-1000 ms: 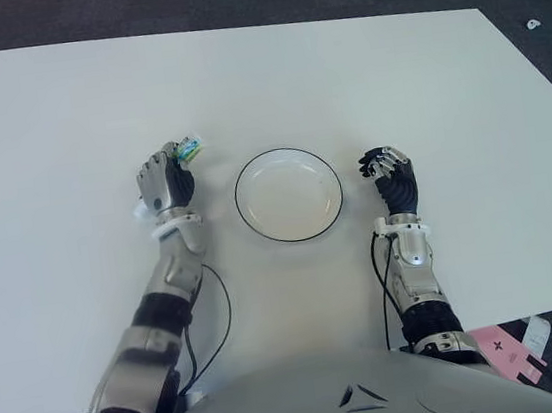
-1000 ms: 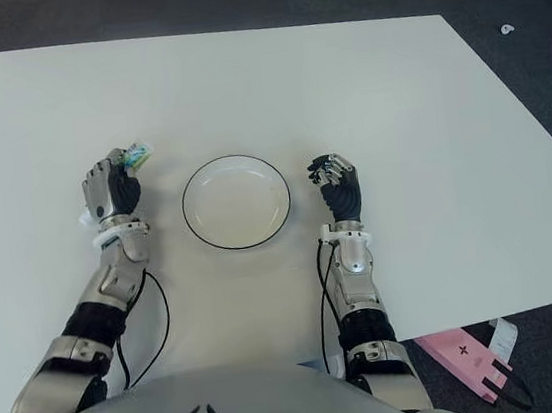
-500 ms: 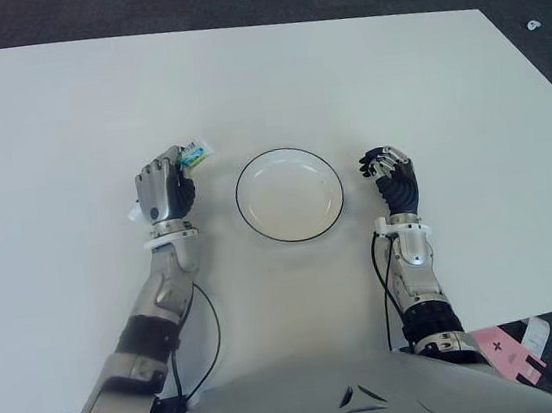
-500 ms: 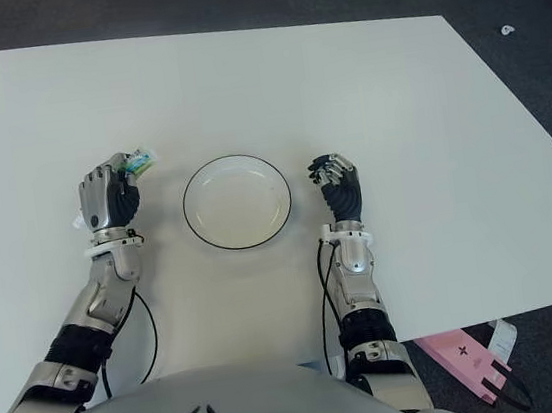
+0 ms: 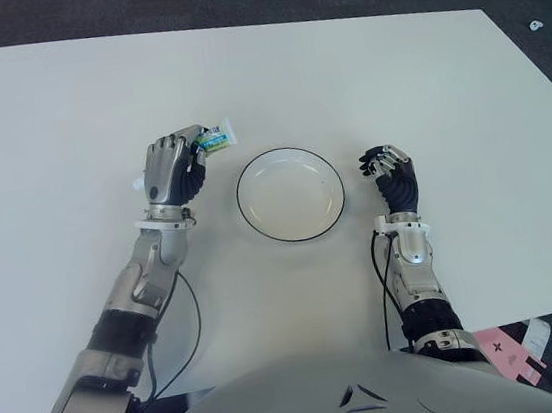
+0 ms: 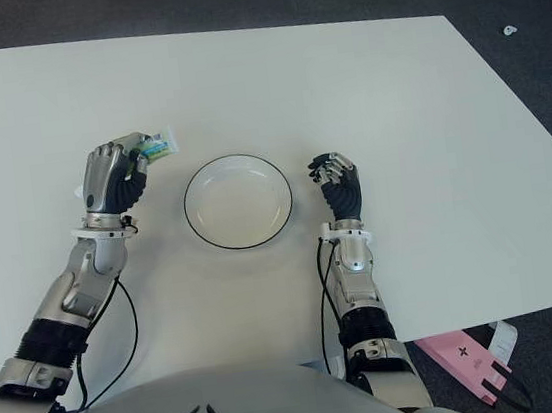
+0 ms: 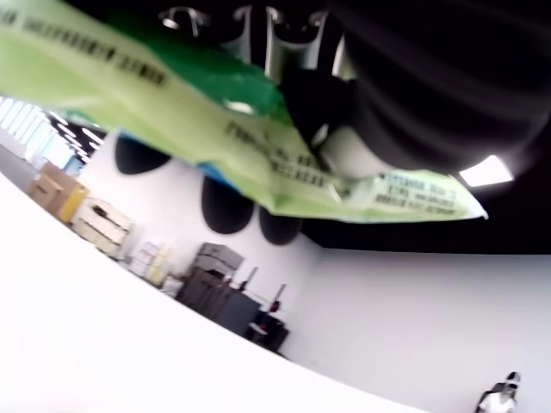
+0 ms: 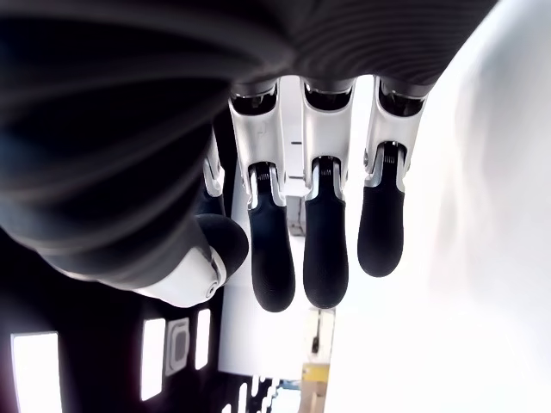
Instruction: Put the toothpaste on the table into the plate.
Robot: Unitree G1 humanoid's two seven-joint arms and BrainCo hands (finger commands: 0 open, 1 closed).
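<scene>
My left hand (image 5: 173,169) is clenched on the toothpaste (image 5: 214,138), held left of the plate (image 5: 290,194) for carrying over. Right hand (image 5: 391,174) idle right of plate, fingers loose, empty.

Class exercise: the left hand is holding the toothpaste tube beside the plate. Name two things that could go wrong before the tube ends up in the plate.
1. The left hand holds the toothpaste left of the plate, not over it; released here, the tube would probably land on the table.
2. The plate is shallow, and the tube's end juts past the fingers; lowered at an angle, it might catch the rim and slide out.
</scene>
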